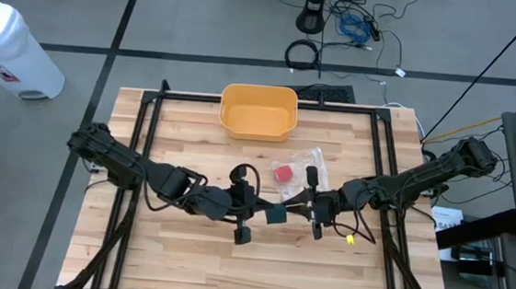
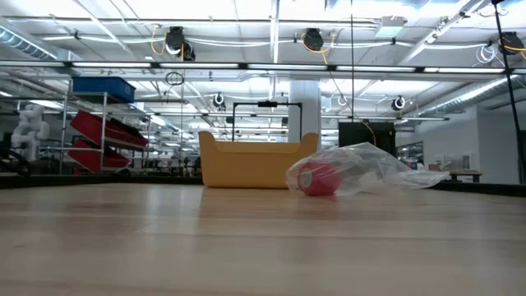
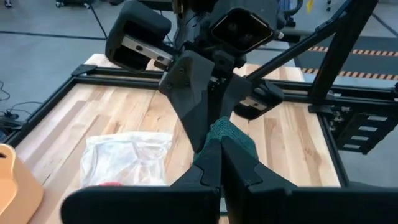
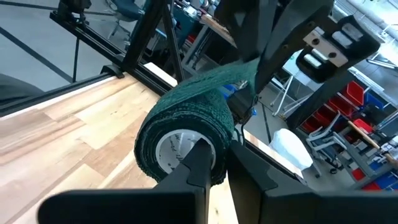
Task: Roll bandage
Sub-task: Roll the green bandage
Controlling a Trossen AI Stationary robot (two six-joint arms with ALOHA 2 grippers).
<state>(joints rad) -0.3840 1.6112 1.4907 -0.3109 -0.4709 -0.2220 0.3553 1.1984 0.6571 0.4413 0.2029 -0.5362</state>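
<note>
Both arms meet over the middle of the wooden table (image 1: pixel 193 269), well clear of the black frame rails that run along its left, right and far edges, and the near half of the boards lies bare from the low view. Toward the far edge sits a yellow bin (image 1: pixel 258 110), and between it and the arms lies a clear plastic bag (image 1: pixel 304 164) with a red roll (image 1: pixel 282 172) inside; the bag is just beyond the two tools, so the room on that side is tight, while the near side stays open. The bandage (image 4: pixel 186 127), a dark green roll on a white core, hangs in the air between the arms, above the table rather than on it. The right tool (image 1: pixel 313 207) is clamped on the roll, one finger pushed into the hollow core and the other against the outer wraps, so the roll's axis runs along those fingers and its open end faces the right wrist camera. A loose strip leaves the top of the roll and stretches across to the left tool (image 1: pixel 255 202), whose fingers are pinched tight on the strip's end (image 3: pixel 225 132). The strip's long axis runs roughly left to right between the two tools.
</note>
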